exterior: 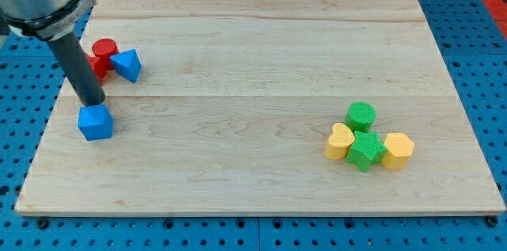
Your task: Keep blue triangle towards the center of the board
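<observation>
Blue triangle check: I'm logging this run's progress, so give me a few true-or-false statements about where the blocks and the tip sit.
1. The blue triangle sits near the board's centre. False: it is near the view's left edge.
2. It touches the red cylinder. True.
3. My tip is just above the blue cube. True.
4. The green cylinder lies by the view's top left. False: it is at the view's right, above the green star.
</observation>
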You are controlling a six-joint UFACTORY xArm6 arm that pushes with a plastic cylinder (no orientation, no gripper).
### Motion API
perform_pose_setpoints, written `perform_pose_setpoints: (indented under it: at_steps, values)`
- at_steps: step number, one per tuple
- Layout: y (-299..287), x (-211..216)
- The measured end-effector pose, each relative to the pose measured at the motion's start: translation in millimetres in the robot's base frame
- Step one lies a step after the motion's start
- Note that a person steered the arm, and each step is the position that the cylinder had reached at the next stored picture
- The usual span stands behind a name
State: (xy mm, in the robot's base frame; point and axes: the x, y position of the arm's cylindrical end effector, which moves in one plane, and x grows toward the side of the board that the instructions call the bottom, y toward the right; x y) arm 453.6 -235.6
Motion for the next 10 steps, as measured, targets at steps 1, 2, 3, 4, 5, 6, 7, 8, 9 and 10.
perform_pose_setpoints:
  at_steps: [1,2,3,4,5,6,7,8,9,10]
  values:
    - [-15,0]
    - [-28,0]
    - [-39,0]
    - [-41,0]
    - [-35,2]
    - [7,27]
    - [32,42]
    - [-1,22]
    - [-70,-18]
    - [-68,-26]
